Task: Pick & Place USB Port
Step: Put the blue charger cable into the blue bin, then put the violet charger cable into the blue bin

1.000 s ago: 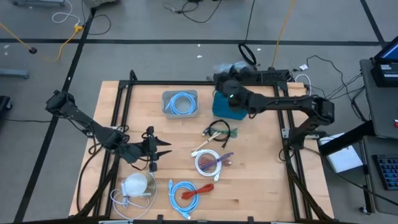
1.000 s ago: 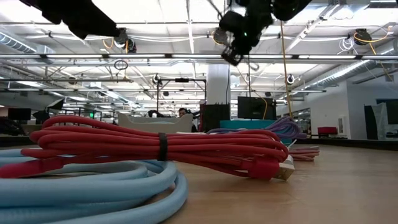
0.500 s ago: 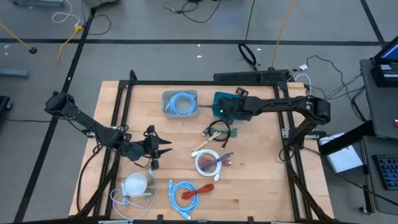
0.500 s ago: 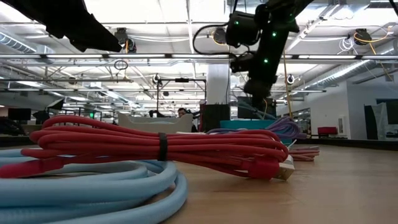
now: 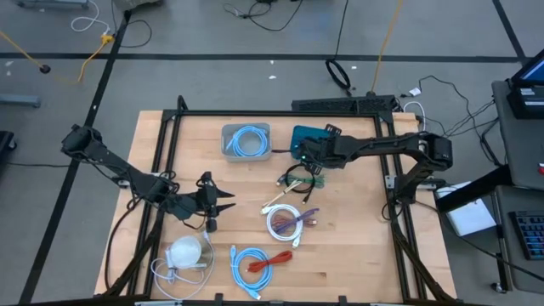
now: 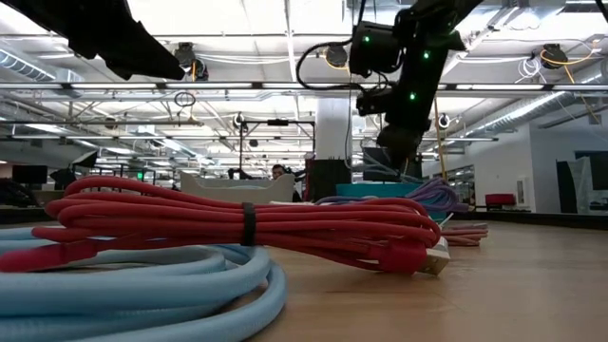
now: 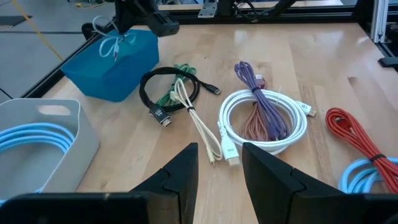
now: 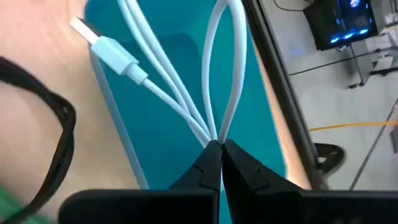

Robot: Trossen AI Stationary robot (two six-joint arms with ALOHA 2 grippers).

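My right gripper point(image 5: 311, 156) hangs over the teal bin point(image 5: 303, 136) at the far middle of the table, shut on a white USB cable point(image 8: 186, 74) whose plug point(image 8: 102, 46) shows over the bin's edge. The left wrist view shows that cable point(image 7: 115, 43) dangling over the bin point(image 7: 112, 68). My left gripper point(image 7: 219, 165) stands open at the table's left middle point(image 5: 212, 204), with nothing between its fingers. My right gripper pinches several strands of the cable where they bunch together point(image 8: 212, 132), only at its fingertips point(image 8: 208, 158). The fingers slant down from the table's right side. The loops and plug spread out beyond the fingers over the bin's inside; whether they touch the bin I cannot tell.
A grey bin point(image 5: 246, 142) with a coiled blue cable stands left of the teal bin. On the table lie a black cable point(image 5: 297, 177), a white coil with a purple cable point(image 5: 285, 223), blue and red cables point(image 5: 255, 262) and a white bundle point(image 5: 187, 252).
My right gripper has come down toward the teal bin with the cable, tipping from nearly level to slanting downward and rolling at the wrist. It has stayed shut on the cable.
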